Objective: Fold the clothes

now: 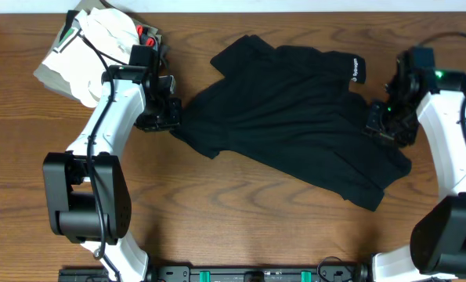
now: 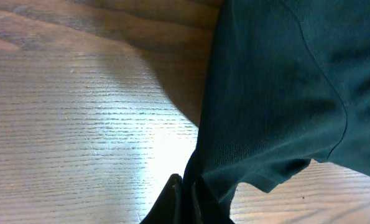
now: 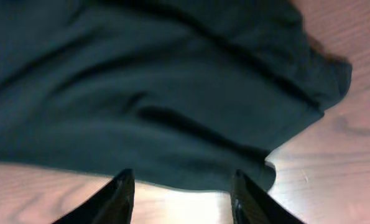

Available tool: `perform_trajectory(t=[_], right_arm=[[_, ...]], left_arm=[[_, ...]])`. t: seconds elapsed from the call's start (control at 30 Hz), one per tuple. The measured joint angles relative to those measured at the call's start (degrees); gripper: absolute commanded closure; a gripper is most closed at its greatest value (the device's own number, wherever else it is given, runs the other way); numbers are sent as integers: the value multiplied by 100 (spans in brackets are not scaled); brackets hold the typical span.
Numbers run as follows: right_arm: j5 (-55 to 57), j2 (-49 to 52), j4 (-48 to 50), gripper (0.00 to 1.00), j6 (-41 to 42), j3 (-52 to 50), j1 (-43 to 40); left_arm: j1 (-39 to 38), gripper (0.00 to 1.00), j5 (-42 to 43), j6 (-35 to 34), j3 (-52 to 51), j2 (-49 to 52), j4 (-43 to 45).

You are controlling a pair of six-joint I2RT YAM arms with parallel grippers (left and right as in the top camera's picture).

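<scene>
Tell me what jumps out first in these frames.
A large black garment sprawls rumpled across the middle of the wooden table, the left gripper pinching its left edge. The right gripper hangs open at its right edge; a stack of folded clothes sits in the far left corner.

Brown wood-grain table (image 1: 240,235) all across, light glaring white off it, pale strip past the far edge.

wooden table (image 1: 256,227), black garment (image 1: 287,117) spread, folded stack (image 1: 99,35) at corner
</scene>
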Motion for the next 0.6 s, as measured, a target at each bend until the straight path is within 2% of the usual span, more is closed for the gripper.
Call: perform_trajectory(t=[0.2, 0.37, 0.47, 0.5, 0.6], right_arm=[[-216, 4, 1147, 58, 42, -1069, -693], [-299, 4, 1460, 79, 48, -1458, -986], [-326, 4, 1727, 96, 76, -1665, -1008], [-339, 4, 1836, 99, 74, -1727, -1012], [-343, 28, 2146, 99, 122, -1921, -1029]], left_arm=[[0, 94, 2, 0, 0, 0, 2], [0, 94, 2, 0, 0, 0, 0], [0, 94, 2, 0, 0, 0, 2], [0, 94, 2, 0, 0, 0, 2], [0, 94, 2, 0, 0, 0, 0]])
